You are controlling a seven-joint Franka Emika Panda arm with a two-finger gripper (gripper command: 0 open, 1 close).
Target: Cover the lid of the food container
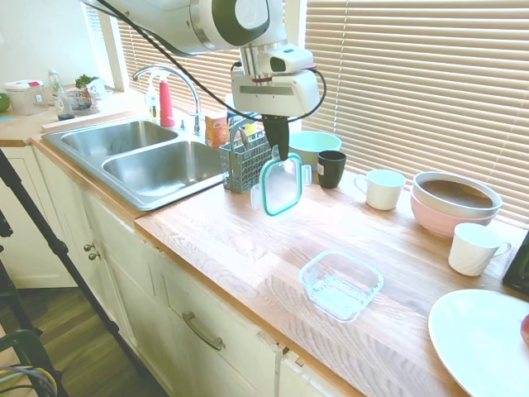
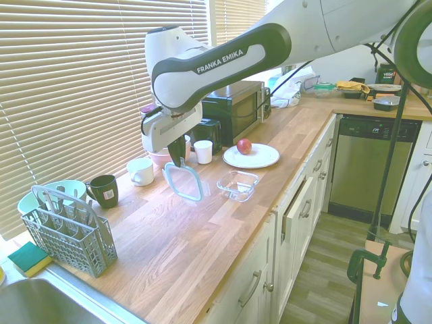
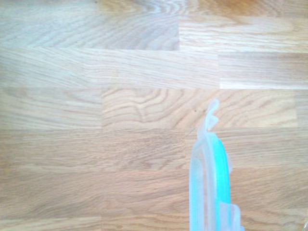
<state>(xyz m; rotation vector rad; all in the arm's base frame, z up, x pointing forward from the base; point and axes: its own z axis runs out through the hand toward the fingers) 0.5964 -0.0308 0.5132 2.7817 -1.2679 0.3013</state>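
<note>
A: Biggest first, what's there?
B: Wood countertop, sink at its 9 o'clock end in 1st ext view. White plate w/ a red apple at the opp end.
A: Arm?
B: Gripper hangs above the counter, fingers clamped on the top edge of the lid. Lid dangles upright, teal rim, clear of the wood. Wrist view shows only its edge over bare counter.
A: The food container?
B: Food container sits uncovered on the counter, near the front edge, at approx 5 o'clock from the lid in 1st ext view, apart from it. Looks empty.
A: Smaller stuff?
B: Grey cutlery basket by the sink, pink bowl, mint bowl, dark mug, white mug along the blinds side.
</note>
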